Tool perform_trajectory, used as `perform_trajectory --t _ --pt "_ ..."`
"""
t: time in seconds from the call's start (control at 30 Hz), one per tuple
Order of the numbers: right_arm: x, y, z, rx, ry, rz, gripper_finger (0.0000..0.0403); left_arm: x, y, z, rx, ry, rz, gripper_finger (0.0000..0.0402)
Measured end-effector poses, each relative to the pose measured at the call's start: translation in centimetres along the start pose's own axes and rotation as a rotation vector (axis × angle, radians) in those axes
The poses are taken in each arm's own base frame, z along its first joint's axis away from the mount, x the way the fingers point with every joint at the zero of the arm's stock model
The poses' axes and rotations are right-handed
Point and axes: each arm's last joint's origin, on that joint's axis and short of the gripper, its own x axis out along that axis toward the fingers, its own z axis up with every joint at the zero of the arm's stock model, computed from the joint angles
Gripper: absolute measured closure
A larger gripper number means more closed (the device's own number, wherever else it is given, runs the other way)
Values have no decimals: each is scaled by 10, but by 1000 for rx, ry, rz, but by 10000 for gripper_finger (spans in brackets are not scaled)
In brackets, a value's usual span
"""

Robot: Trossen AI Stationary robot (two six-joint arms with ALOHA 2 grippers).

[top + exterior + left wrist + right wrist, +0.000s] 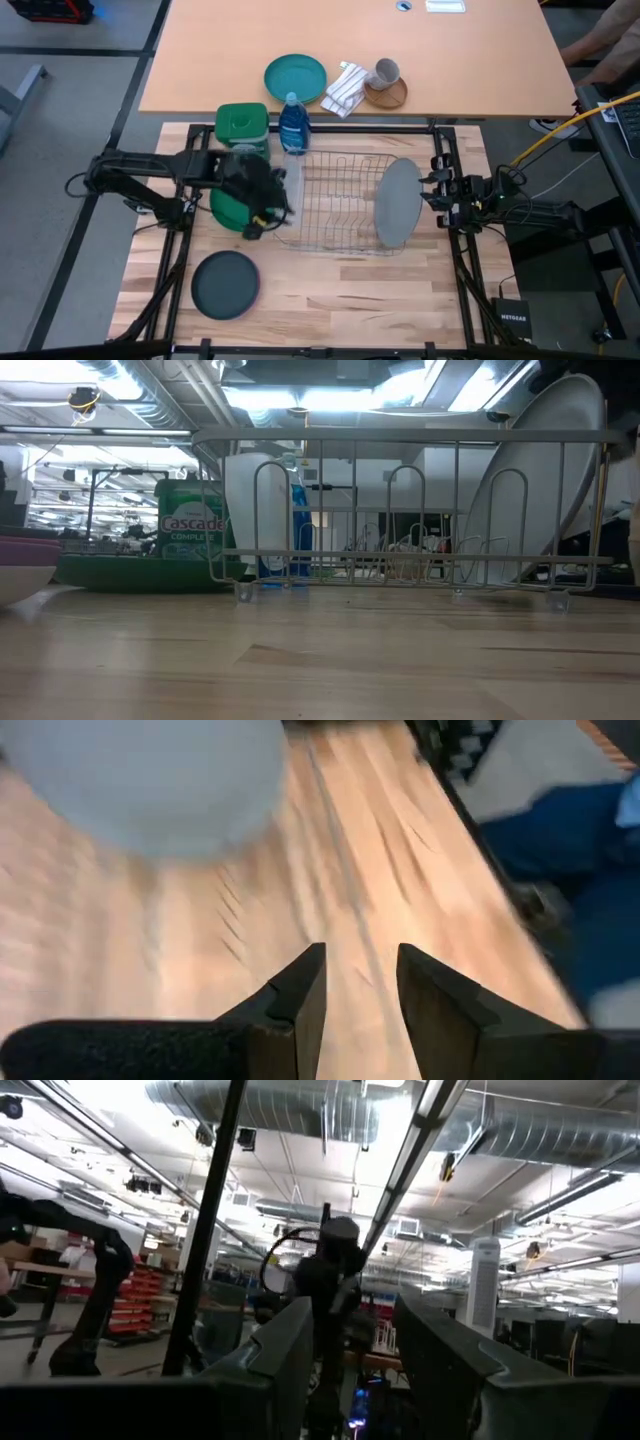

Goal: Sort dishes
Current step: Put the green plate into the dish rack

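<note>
A wire rack [340,205] stands mid-table. A light grey plate [395,203] stands on edge at its right end and leans on the wires [545,470]. A white utensil holder stands at its left end. A green plate [228,208] lies flat left of the rack, and a dark grey plate [226,285] lies flat nearer the front. My left gripper [270,210] hovers open over the green plate's right edge, and nothing sits between its fingers [360,990]. My right gripper [438,190] waits open at the rack's right end, tilted upward [355,1340].
Behind the rack stand a green-lidded tub [242,125] and a blue soap bottle [293,125]. On the far table lie a teal plate [295,77], a striped cloth [347,88] and a mug on a saucer [385,75]. Bare wood lies in front of the rack.
</note>
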Motion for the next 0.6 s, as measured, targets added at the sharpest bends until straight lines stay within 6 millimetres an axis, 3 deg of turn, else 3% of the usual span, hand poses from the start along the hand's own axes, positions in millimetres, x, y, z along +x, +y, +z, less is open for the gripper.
perform_trajectory --t 0.27,0.6 --pt "0 0 0 -1 -1 0 256 7 -27 -36 -277 394 95 288" --pt "0 0 0 -1 -1 0 256 33 -30 -87 -327 609 254 288"
